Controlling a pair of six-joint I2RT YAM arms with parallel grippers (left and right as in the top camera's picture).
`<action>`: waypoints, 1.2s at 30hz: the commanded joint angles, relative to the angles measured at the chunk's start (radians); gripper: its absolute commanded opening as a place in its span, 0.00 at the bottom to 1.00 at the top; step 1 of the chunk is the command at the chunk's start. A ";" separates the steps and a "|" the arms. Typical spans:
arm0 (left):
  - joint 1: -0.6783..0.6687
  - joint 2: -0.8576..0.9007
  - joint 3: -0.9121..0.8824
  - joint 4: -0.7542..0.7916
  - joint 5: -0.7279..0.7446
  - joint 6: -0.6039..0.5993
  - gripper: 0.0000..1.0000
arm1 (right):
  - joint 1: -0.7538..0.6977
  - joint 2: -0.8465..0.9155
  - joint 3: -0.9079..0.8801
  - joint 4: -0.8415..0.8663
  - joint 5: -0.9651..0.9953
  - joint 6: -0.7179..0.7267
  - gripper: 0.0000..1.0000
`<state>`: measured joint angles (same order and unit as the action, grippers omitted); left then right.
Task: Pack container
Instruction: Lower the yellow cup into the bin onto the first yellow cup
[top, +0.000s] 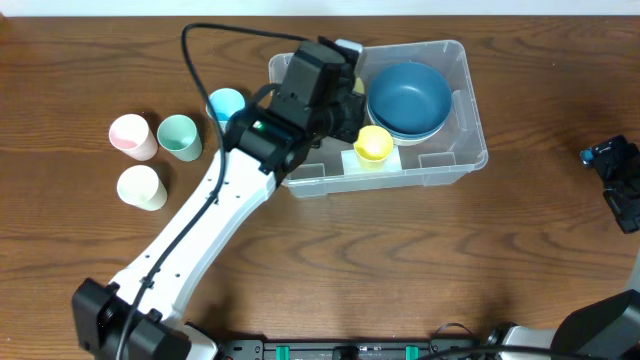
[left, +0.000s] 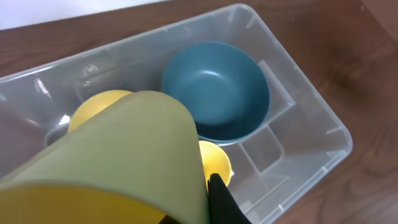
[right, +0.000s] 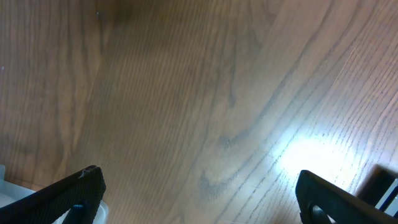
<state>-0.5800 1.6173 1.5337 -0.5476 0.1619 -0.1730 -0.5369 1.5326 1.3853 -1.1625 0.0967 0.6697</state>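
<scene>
The container (top: 472, 118) is a clear plastic bin at the back centre of the table, also seen in the left wrist view (left: 323, 127). Inside it lie a dark blue bowl (top: 408, 97) (left: 214, 87) and a yellow cup (top: 374, 145) (left: 216, 160). My left gripper (top: 343, 103) hovers over the bin's left half, shut on a pale yellow-green cup (left: 124, 149) lying on its side; one black finger (left: 222, 200) presses against its wall. Another yellow piece (left: 96, 106) shows behind the held cup. My right gripper (right: 205, 199) stands open over bare wood at the right edge (top: 618, 180).
Left of the bin stand a pink cup (top: 132, 135), a green cup (top: 180, 137), a cream cup (top: 141, 187) and a light blue cup (top: 226, 104). The left arm stretches diagonally from the front left corner to the bin.
</scene>
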 joint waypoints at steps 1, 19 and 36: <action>-0.029 0.033 0.036 -0.027 0.010 0.050 0.06 | 0.000 -0.003 0.000 -0.001 0.003 0.010 0.99; -0.133 0.217 0.036 -0.088 -0.050 0.207 0.06 | 0.000 -0.003 0.000 -0.001 0.003 0.010 0.99; -0.138 0.257 0.035 -0.073 -0.050 0.207 0.51 | 0.000 -0.003 0.000 -0.001 0.004 0.010 0.99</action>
<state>-0.7155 1.8690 1.5513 -0.6266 0.1238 0.0277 -0.5369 1.5326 1.3853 -1.1625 0.0971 0.6697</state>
